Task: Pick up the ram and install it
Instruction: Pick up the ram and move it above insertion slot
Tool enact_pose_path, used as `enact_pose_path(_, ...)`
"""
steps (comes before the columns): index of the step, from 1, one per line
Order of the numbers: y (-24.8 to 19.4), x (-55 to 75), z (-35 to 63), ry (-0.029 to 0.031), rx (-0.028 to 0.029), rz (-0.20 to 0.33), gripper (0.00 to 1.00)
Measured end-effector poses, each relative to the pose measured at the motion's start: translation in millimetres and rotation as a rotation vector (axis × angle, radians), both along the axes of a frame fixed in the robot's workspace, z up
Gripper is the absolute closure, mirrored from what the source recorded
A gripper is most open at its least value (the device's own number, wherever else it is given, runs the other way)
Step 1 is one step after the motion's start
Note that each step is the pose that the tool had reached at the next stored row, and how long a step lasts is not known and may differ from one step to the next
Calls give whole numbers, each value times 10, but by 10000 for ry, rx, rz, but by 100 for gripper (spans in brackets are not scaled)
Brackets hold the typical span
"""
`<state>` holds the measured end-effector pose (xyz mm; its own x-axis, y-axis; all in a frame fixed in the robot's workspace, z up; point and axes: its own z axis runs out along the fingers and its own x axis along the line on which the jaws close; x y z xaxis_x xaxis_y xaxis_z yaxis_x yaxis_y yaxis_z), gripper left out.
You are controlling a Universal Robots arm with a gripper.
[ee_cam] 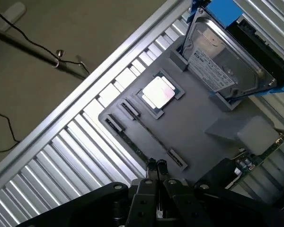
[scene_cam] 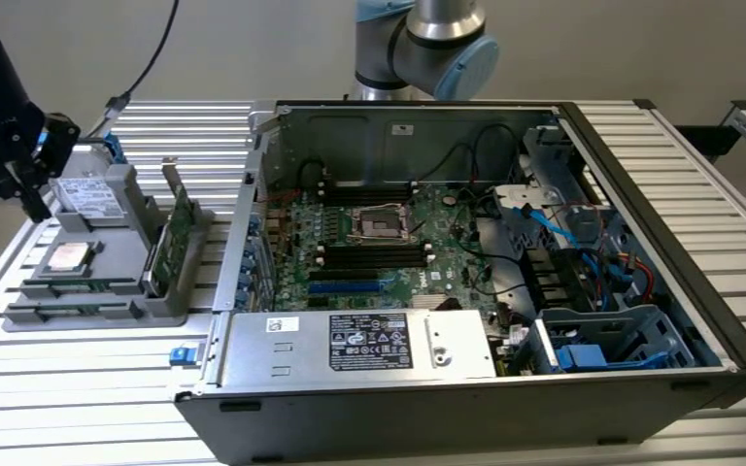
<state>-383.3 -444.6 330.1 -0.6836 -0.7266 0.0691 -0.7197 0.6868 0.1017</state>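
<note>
Black gripper (ee_cam: 156, 166) fingers shut tight together, nothing held, hovers over grey plastic parts tray (ee_cam: 199, 142) on slatted alum. desk (ee_cam: 61, 142). Long thin green ram stick (ee_cam: 134, 144) sits in tray slot just ahead of gripper tips; square silver CPU (ee_cam: 158, 92) further beyond.

The setting is a robotics lab bench. A table (scene_cam: 75, 388) built of ribbed aluminium profiles is used as the work surface. An opened PC case (scene_cam: 684, 282) is set on its middle, with the motherboard (scene_cam: 347, 262) laid bare. By the table's edge on the exterior view's left, a grey moulded tray (scene_cam: 114, 316) is placed, in which a hard drive (scene_cam: 88, 199), a processor (scene_cam: 65, 257) and a card (scene_cam: 179, 228) are kept in fitted seats. An industrial arm (scene_cam: 431, 44) is seen behind the case. Beside the table, a bare floor (ee_cam: 61, 28) is crossed by a loose cable (ee_cam: 38, 52).
</note>
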Motion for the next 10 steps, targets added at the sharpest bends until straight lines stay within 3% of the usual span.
enact_pose_path(10,0,0,-123,0,0,1821,90)
